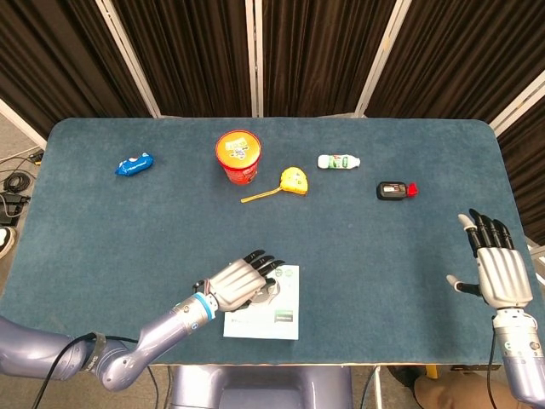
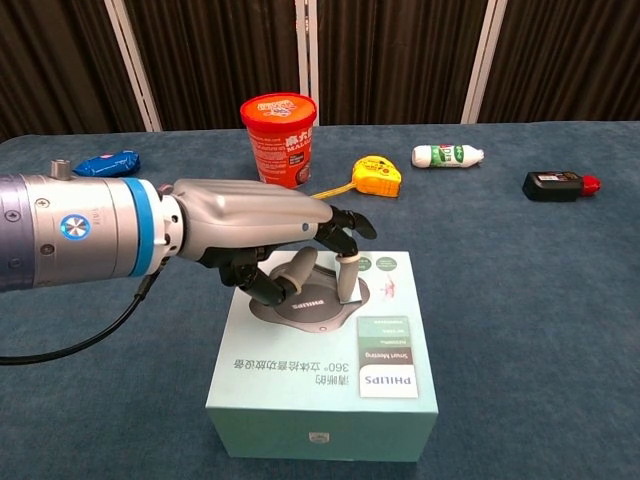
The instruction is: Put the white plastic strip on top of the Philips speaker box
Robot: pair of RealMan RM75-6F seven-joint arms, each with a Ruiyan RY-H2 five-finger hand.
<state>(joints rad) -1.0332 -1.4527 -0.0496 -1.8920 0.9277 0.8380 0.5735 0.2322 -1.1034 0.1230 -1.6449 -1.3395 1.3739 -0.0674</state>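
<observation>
The strip is pinched in the left hand, its lower end touching the box top; lay it flat before letting go; the right hand waits with fingers spread.

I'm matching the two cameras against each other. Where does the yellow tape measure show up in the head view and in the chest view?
Head view: the yellow tape measure lies upper middle, just right of the red cup.
Chest view: it sits upper middle, beyond the Philips speaker box.
Shared landmark: the red cup, just left of it in both.
</observation>
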